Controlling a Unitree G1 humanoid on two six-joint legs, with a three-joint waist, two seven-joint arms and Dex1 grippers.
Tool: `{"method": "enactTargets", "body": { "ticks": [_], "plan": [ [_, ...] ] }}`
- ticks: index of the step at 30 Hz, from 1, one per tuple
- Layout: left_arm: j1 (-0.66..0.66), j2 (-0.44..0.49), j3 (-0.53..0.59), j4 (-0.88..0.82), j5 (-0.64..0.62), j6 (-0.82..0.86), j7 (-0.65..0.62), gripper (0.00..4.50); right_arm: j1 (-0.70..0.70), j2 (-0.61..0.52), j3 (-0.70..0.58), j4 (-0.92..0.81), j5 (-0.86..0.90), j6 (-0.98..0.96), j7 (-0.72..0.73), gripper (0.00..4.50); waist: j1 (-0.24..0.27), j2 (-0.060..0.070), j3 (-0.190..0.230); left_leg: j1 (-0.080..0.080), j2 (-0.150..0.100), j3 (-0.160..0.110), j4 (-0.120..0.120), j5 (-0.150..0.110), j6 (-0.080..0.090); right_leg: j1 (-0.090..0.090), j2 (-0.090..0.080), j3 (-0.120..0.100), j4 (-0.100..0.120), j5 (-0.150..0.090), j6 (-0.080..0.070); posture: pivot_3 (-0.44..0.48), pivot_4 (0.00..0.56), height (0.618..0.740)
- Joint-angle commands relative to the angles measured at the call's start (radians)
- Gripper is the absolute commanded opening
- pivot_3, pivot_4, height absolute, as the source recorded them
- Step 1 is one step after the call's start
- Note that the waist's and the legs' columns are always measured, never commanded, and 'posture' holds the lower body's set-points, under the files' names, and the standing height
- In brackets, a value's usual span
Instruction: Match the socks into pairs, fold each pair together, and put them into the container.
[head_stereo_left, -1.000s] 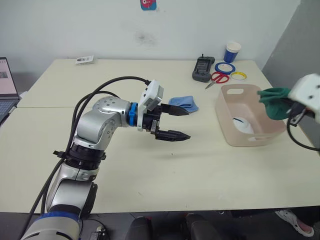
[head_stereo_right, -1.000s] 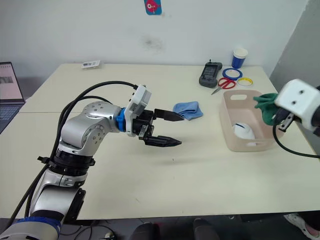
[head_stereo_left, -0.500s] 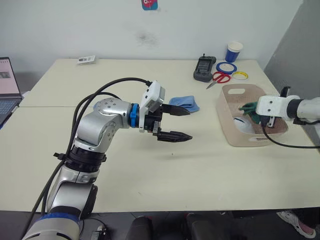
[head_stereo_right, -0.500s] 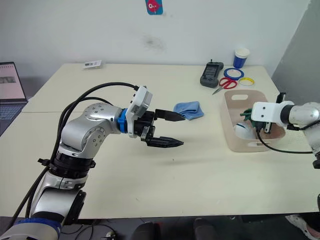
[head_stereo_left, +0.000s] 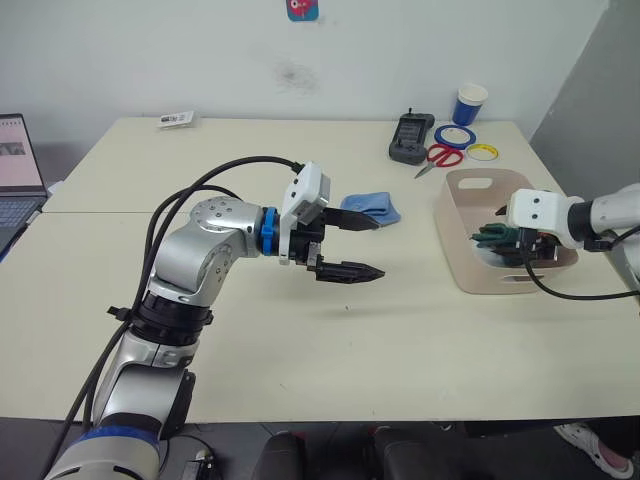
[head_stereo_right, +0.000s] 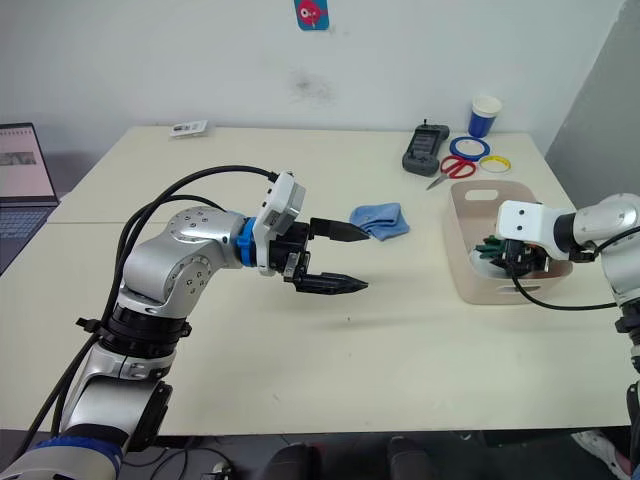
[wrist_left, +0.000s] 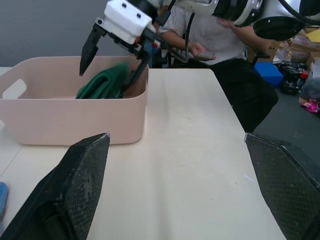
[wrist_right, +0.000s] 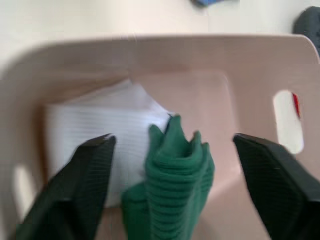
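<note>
Since a second ago, the right gripper (wrist_right: 170, 165) has carried the folded dark green sock pair (wrist_right: 172, 185) down into the pale beige-pink rectangular plastic tub (head_stereo_left: 455, 250); its fingers now stand apart, the bundle released beside the folded white pair (wrist_right: 95, 140). The left gripper (head_stereo_left: 348, 245) hovers open. The light blue socks (head_stereo_left: 368, 207), soft, light and floppy, are probably best pinched mid-bundle.

Green socks (wrist_right: 175, 185) — pink container (wrist_left: 75, 120)
</note>
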Motion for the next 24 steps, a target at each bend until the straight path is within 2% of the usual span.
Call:
{"method": "enactTargets", "body": {
  "ticks": [1, 7, 11, 16, 19, 24],
  "plan": [
    [-0.005, 0.003, -0.003, -0.019, 0.005, -0.024, -0.004, 4.5, -0.008, -0.056, -0.07, -0.131, 0.057, 0.121, 0.071, 4.47, 0.0, 0.0, 0.0, 0.0, 0.0, 0.0, 0.0, 0.0, 0.0, 0.0, 0.0, 0.0, 0.0, 0.0, 0.0, 0.0, 0.15, 0.732],
    [0.002, 0.007, -0.002, -0.012, 0.011, -0.034, -0.009, 4.5, -0.025, -0.086, -0.136, -0.225, 0.115, 0.293, 0.077, 4.47, -0.001, 0.0, 0.0, 0.0, 0.0, 0.0, 0.0, 0.0, 0.0, 0.0, 0.0, 0.0, 0.0, 0.0, 0.0, 0.0, 0.15, 0.732],
    [0.006, 0.006, -0.004, -0.011, 0.013, -0.042, -0.007, 4.5, -0.048, -0.079, -0.149, -0.116, 0.02, 0.205, -0.084, 4.47, -0.001, 0.0, 0.0, 0.0, 0.0, 0.0, 0.001, 0.0, 0.001, 0.0, 0.0, 0.0, 0.0, 0.0, 0.0, 0.0, 0.15, 0.732],
    [0.004, -0.001, -0.014, -0.001, 0.02, -0.055, -0.014, 4.5, -0.027, -0.052, -0.078, 0.049, -0.115, 0.035, -0.238, 4.47, -0.001, 0.0, 0.0, 0.0, -0.001, 0.002, 0.001, 0.0, 0.001, 0.0, -0.001, 0.001, 0.0, 0.0, 0.0, 0.0, 0.15, 0.732],
    [0.001, -0.001, -0.015, 0.003, 0.022, -0.06, -0.018, 4.5, 0.004, -0.033, -0.057, 0.092, -0.134, -0.014, -0.243, 4.47, -0.002, 0.0, 0.0, 0.0, -0.001, 0.002, 0.001, 0.0, 0.0, 0.0, 0.0, 0.001, 0.0, 0.0, 0.0, 0.0, 0.15, 0.732],
    [0.001, 0.004, -0.016, 0.005, 0.025, -0.062, -0.025, 4.5, 0.047, 0.009, -0.069, 0.022, -0.093, 0.035, -0.209, 4.47, -0.004, 0.001, 0.0, 0.0, 0.0, 0.001, 0.001, 0.0, 0.0, 0.0, 0.0, 0.001, 0.001, 0.0, 0.0, 0.0, 0.15, 0.732]
  ]
}}
